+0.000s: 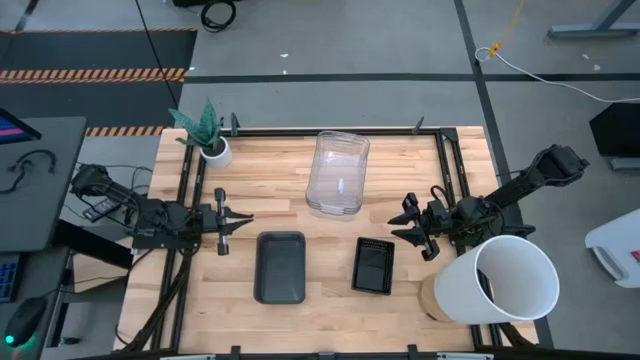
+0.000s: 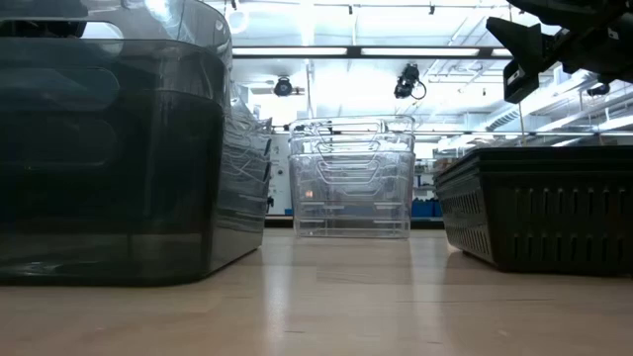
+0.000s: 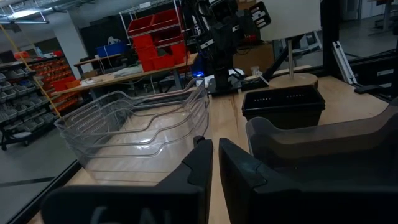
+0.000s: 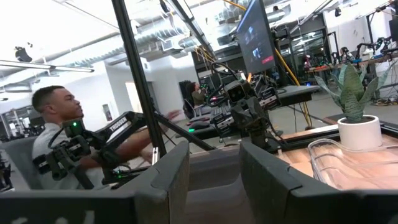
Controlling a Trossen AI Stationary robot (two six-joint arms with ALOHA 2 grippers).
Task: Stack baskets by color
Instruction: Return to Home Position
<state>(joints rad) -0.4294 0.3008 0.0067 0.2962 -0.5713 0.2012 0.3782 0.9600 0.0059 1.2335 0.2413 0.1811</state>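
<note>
Three groups of baskets rest on their bases on the wooden table. A stack of clear baskets point(image 1: 340, 172) point(image 2: 351, 178) stands at the far middle. A smoky dark-grey basket point(image 1: 281, 266) point(image 2: 109, 148) sits near the front, with a black mesh basket point(image 1: 374, 265) point(image 2: 539, 208) to its right. My left gripper point(image 1: 232, 222) point(image 3: 216, 171) hovers left of the dark-grey basket, level and shut on nothing. My right gripper point(image 1: 408, 225) point(image 4: 214, 168) hovers right of the mesh basket, open and empty.
A lamp with a large white shade stands upright at the front right, close beside my right arm. A small white plant pot point(image 1: 212, 150) stands at the far left corner. Bare wood lies between the baskets. A person point(image 4: 56, 124) sits beyond the table's left side.
</note>
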